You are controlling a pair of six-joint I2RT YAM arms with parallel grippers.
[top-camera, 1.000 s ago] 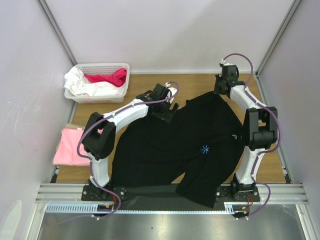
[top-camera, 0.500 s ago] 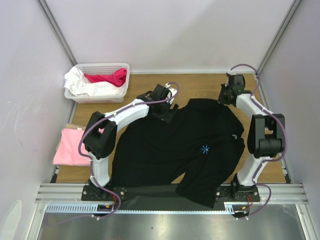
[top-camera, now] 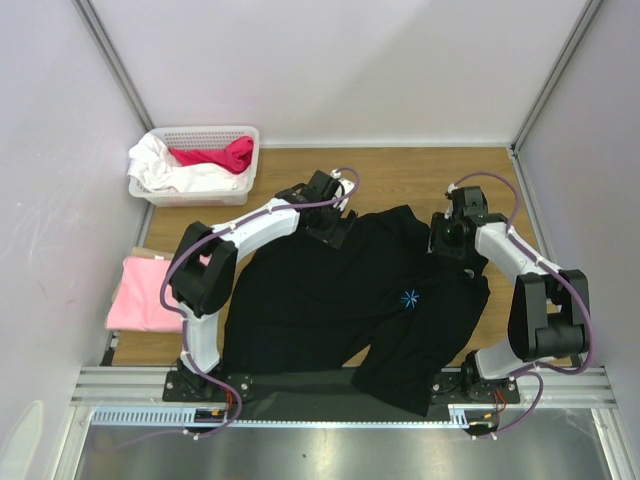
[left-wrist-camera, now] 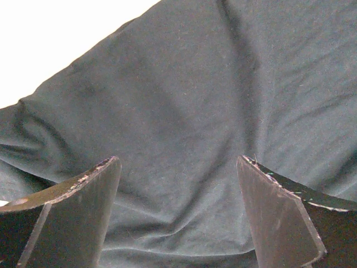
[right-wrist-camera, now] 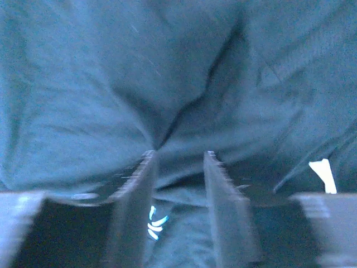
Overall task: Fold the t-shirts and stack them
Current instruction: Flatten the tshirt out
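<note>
Though flat-looking overhead, black t-shirt creased

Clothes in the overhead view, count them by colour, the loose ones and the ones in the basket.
Black shirt: 1
Pink shirt: 1
White cloth in basket: 1
Red cloth in basket: 1
Total: 4

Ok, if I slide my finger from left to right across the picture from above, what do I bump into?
Pink t-shirt → left gripper → blue star mark → right gripper. The basket and the black t-shirt overlap others, so they are left out.
</note>
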